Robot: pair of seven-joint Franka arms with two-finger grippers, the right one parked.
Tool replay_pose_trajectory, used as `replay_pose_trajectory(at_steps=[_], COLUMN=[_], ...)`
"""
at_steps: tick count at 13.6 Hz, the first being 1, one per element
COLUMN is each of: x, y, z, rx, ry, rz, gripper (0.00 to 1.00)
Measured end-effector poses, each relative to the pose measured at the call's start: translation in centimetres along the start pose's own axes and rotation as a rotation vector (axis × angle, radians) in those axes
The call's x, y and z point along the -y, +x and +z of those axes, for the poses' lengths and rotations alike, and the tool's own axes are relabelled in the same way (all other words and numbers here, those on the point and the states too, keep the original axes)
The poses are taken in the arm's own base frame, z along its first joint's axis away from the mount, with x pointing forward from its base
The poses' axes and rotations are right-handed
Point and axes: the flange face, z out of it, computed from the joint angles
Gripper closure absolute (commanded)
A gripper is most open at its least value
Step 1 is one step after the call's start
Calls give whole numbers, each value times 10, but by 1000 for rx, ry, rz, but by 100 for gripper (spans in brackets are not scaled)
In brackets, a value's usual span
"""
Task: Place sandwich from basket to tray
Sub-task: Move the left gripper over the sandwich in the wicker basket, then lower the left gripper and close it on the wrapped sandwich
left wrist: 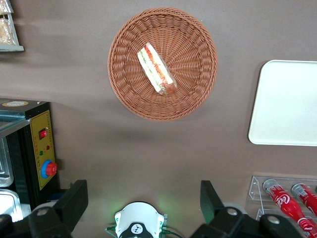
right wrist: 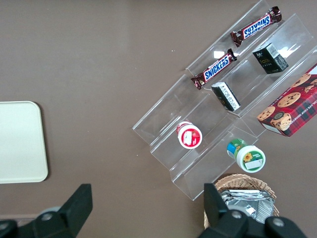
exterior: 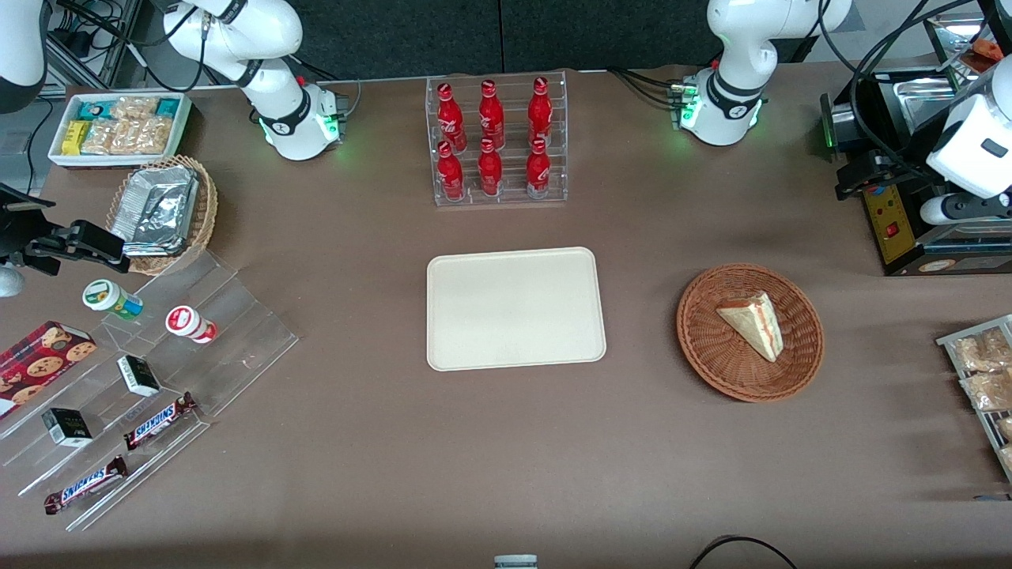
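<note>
The sandwich (exterior: 755,322) (left wrist: 157,69), a pale bread wedge with red and green filling, lies in the round reddish-brown basket (exterior: 711,348) (left wrist: 124,89). Beside the basket, toward the parked arm's end, the cream tray (exterior: 515,308) (left wrist: 287,104) lies flat with nothing on it. My gripper (exterior: 858,175) (left wrist: 142,201) hangs high above the table near the working arm's base, farther from the front camera than the basket. It is open wide, nothing between its fingers (left wrist: 74,201).
A black box with red buttons (exterior: 909,229) (left wrist: 42,148) stands close to the gripper. A clear rack of red bottles (exterior: 496,142) stands farther back than the tray. A rack of packaged snacks (exterior: 984,379) sits at the working arm's table edge. An acrylic display (exterior: 142,371) is at the parked arm's end.
</note>
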Motion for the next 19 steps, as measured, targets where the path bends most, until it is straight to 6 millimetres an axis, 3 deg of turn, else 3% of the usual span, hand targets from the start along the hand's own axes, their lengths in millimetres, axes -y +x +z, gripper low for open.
replay_pose_trajectory(at_steps=[3,5,11,14,19], x=[1,1,-2,-10,-41], y=[2,6,50,62,80], z=[0,11,134,166,224], rx=[-12,7,-18,-58,-143], ry=[5,9,6,-6,-59], rz=[1,0,-117,-270,-526], gripper=[0,0,0,0,0])
